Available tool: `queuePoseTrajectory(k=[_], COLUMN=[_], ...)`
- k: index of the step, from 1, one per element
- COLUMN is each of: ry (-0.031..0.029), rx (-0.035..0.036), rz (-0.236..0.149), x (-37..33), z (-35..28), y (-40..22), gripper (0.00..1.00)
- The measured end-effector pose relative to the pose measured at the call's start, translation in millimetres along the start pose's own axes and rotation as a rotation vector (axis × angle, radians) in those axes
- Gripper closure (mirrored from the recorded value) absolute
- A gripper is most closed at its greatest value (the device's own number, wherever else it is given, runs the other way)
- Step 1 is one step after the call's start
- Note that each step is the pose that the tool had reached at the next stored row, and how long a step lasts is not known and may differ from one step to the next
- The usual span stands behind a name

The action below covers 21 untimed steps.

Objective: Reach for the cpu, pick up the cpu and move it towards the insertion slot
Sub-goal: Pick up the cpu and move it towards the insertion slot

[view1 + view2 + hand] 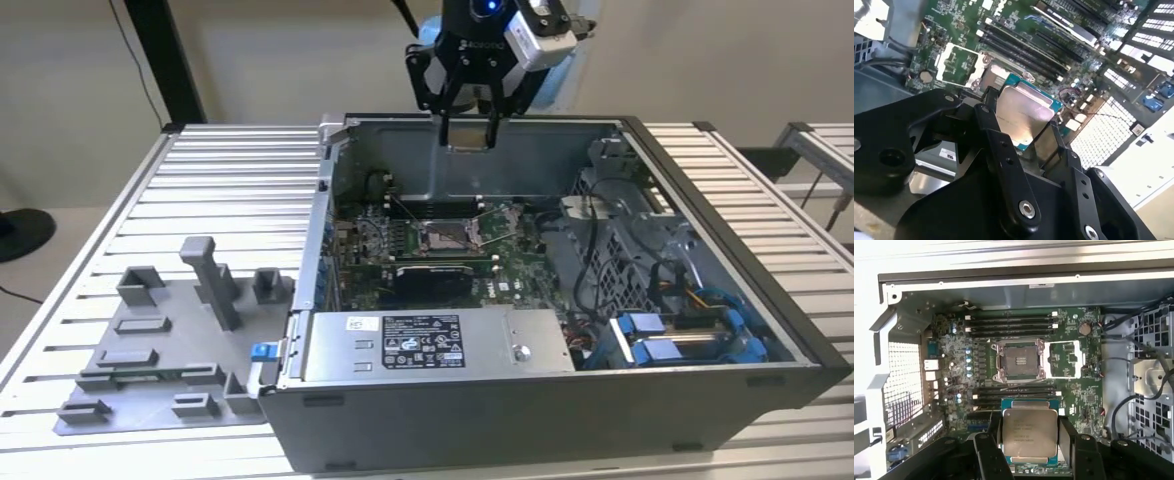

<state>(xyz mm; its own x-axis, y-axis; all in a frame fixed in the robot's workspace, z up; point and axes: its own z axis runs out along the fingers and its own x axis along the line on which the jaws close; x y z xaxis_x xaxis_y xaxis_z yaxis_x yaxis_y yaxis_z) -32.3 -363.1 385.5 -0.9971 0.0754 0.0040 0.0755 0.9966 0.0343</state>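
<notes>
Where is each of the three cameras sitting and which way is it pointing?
Exterior view: off the arm, looking down at the open computer case on a slatted table, the gripper above it.
First wrist view: on the arm, facing down at the motherboard; the fingers hold the cpu, with the insertion slot beyond it.
Second wrist view: on the arm, angled close past the gripper linkage.
Both wrist views share the cpu and slot.
</notes>
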Motion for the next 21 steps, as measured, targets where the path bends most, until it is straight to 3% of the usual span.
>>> queuePoseTrajectory(k=[5,12,16,21], ry=[-0.0001,-0.0001,0.0,-0.0001], rx=[0.0001,0.0001,0.0002,0.0], rz=[0.0,-0.001,-0.001,-0.001], x=[-3.1,-2.2,-2.6,-2.5], z=[1.6,3.7,4.1,4.1], y=[12.2,33.8,40.3,41.2], gripper=[1.0,1.0,1.0,1.0])
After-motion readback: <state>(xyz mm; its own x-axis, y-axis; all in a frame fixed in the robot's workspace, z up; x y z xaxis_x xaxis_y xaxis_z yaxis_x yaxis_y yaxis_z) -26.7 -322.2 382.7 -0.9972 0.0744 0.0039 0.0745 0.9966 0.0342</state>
